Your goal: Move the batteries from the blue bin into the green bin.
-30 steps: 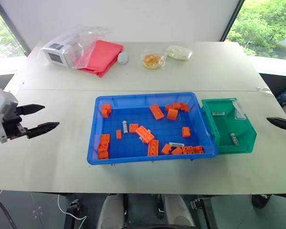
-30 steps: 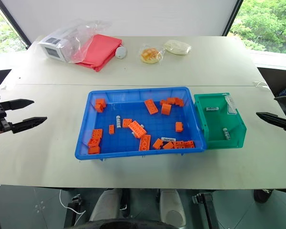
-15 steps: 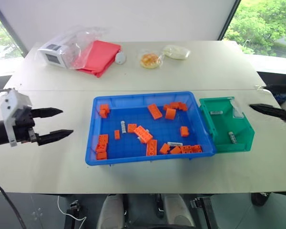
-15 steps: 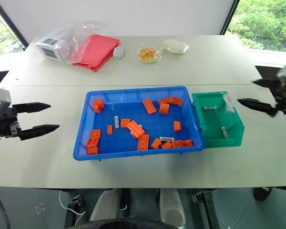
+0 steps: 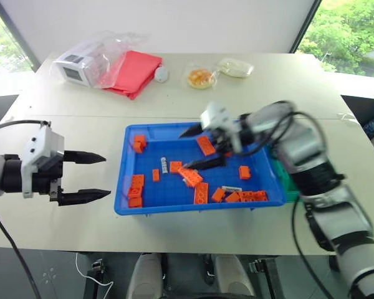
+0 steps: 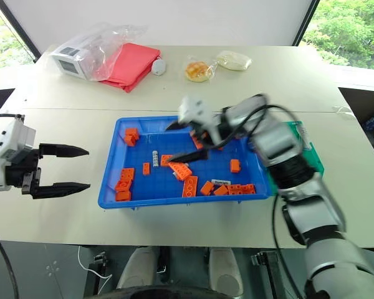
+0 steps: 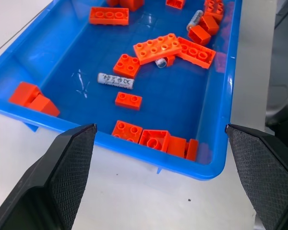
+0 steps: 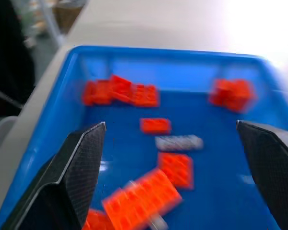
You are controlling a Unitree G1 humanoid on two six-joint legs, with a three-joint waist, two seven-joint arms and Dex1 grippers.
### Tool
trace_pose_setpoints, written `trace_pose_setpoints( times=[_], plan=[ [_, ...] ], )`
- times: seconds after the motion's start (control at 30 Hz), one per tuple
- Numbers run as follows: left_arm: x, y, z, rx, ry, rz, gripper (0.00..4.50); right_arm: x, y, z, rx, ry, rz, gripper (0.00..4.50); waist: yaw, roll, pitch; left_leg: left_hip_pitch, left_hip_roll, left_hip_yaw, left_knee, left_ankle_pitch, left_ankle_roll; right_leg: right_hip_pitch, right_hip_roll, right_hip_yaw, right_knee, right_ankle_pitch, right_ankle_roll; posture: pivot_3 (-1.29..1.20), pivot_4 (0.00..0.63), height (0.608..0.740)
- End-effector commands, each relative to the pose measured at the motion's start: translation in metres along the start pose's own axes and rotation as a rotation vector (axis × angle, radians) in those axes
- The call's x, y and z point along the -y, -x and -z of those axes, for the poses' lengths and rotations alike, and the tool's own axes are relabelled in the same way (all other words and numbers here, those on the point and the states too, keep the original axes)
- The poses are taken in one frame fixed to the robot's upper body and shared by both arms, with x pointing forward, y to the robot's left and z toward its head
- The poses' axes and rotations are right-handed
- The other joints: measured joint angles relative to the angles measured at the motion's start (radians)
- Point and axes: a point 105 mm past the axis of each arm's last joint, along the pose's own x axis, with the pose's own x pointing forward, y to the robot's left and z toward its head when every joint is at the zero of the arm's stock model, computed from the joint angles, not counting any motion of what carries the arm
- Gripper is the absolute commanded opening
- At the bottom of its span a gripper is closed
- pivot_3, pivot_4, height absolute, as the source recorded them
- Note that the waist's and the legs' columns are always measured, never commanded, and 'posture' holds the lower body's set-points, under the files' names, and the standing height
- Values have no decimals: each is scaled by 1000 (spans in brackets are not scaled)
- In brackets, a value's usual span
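Observation:
The blue bin (image 5: 174, 208) sits mid-table, holding orange bricks and batteries. One battery (image 5: 164, 164) lies near its left middle, also seen as battery (image 7: 115, 80) and battery (image 8: 178, 142); another battery (image 7: 161, 63) pokes from under a brick, and a third battery (image 7: 195, 19) lies farther off. My right gripper (image 5: 184, 151) hovers open over the bin's middle, pointing left, nothing between its fingers. My left gripper (image 5: 108, 176) is open and empty over the table just left of the bin. The green bin (image 6: 316, 165) stands against the blue bin's right end, mostly hidden behind my right arm.
Several orange bricks (image 5: 188, 175) are scattered through the blue bin. At the table's back lie a white device in a plastic bag (image 5: 81, 65), a red cloth (image 5: 134, 71) and two bagged foods (image 5: 200, 78). The table's front edge runs close below the bin.
My right arm has swung left from beyond the green bin to over the blue bin's middle. My left gripper has moved right, closer to the bin. Both stay open.

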Motion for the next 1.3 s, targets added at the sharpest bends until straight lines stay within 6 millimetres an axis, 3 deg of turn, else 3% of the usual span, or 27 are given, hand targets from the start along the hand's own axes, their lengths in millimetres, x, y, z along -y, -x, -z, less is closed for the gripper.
trace_pose_setpoints(
  times=[0.03, 0.17, 0.3, 0.77, 0.87, 0.97, 1.13, 1.3],
  plan=[
    [4, 1, -2, -14, -27, 8, 4500, 13, -13, 1, -47, 69, 4, 4447, -2, 0, 0, 0, 0, 0, 1, 0, 0, 0, 0, 0, 0, 0, 0, 0, 150, 734],
    [5, -2, -2, -5, -33, -11, 4500, 32, -37, 9, -108, 73, 11, 4447, -7, 0, 0, 1, 0, 0, 1, 0, 0, 0, 1, 0, 1, 0, 0, 0, 150, 734],
    [6, -4, -6, 14, -35, -31, 4500, 42, -46, 18, -158, 67, 16, 4447, -7, 0, 0, 1, 1, -2, 0, 0, -1, -1, 1, -1, 3, 1, 1, 0, 150, 734],
    [7, -2, -9, 32, -37, -77, 4500, 43, -65, 53, -257, 37, -17, 4447, -11, 0, 0, 3, 1, -2, -1, 1, -2, 0, 1, -1, 5, 1, 2, 0, 150, 734],
    [5, -4, -10, 35, -43, -76, 4500, 43, -64, 57, -255, 23, -17, 3618, -11, 0, 0, 3, 1, -2, -1, 1, -2, 1, 1, -1, 5, 0, 0, 0, 150, 734],
    [2, -5, -13, 42, -48, -75, 4500, 41, -61, 57, -244, 20, -32, 2233, -9, 0, 0, 4, 1, -2, -1, 1, -2, 2, 1, -1, 5, 0, 0, 0, 150, 734],
    [-3, -12, -16, 60, -57, -45, 4500, 47, -47, 37, -148, -22, 10, 2224, -6, 0, 0, 5, 1, -2, -1, 1, -2, 2, 1, -1, 5, 0, 0, 0, 150, 734],
    [-12, -29, -18, 93, -62, 4, 4500, 49, 11, 14, -36, -119, 176, 2224, 2, 0, 0, 4, 0, -2, -1, 1, -2, 2, 1, -1, 5, 2, 3, 0, 150, 734]
  ],
)
